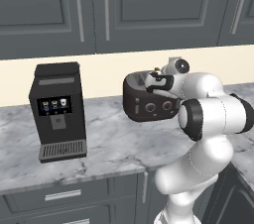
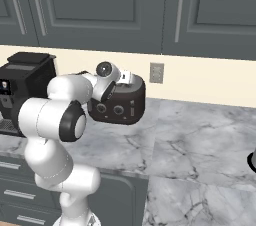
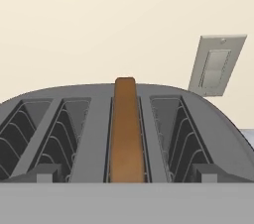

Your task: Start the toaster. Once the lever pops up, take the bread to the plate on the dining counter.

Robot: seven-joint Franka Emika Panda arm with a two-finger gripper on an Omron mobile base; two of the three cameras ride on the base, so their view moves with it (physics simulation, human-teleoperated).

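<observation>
Dark rounded toaster (image 1: 149, 100) at centre of the left base view, on the grey-veined marble tabletop (image 1: 109, 143), against the cream wall; two round knobs on its front. Same toaster left of centre in the right base view, partly behind the white arm. In the hand view, seen from above and close: slots running away from the camera, wire guides inside them.

Bread (image 3: 126, 134) standing on edge in the slot at the middle of the hand view, brown, its top edge level with or just above the toaster's top.

Claw (image 1: 158, 77) just above the toaster's top, at centre right of the left base view; jaws spread wide, nothing between them. Two dark finger tips (image 3: 42, 173) low in the hand view, one at lower left and one at lower right, with the bread between them but not touched.

Black boxy coffee machine (image 1: 57, 111) at left of the left base view, well apart from the toaster, on the same tabletop. Wall outlet plate (image 2: 156, 73) above and right of the toaster in the right base view; also upper right in the hand view. Dark grey cabinets (image 1: 99, 10) across the top.
</observation>
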